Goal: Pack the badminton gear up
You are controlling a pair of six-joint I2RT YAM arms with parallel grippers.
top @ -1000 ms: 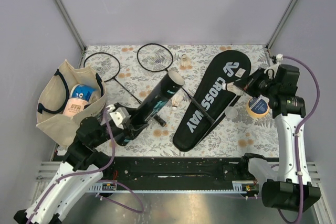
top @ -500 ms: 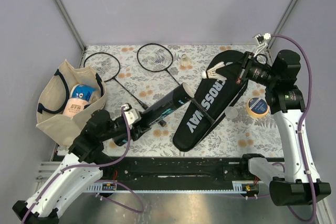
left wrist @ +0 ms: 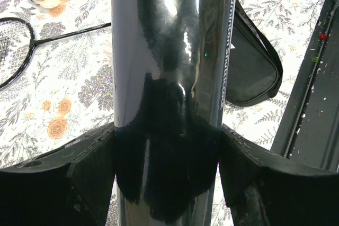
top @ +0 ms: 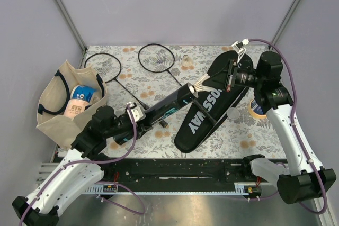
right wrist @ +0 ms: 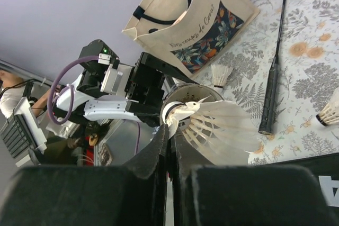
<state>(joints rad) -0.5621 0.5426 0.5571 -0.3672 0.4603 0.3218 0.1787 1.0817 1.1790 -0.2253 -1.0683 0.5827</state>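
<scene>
My left gripper is shut on the lower part of the long black tube, which slants up to the right; in the left wrist view the tube fills the space between the fingers. My right gripper is shut on a white shuttlecock by its feather edge, right at the tube's open mouth. From above, that shuttlecock touches the tube's top end. The CROSSWAY cover lies flat at centre right. Two racquets lie at the back, with a loose shuttlecock beside them.
The beige tote bag stands at the left with items inside. A tape roll and a small white cap lie right of the cover, under my right arm. Another shuttlecock lies near the tube's mouth.
My left gripper has tilted the tube lower and toward the right. My right gripper has carried the shuttlecock leftward from the cover's right side to the tube's mouth.
</scene>
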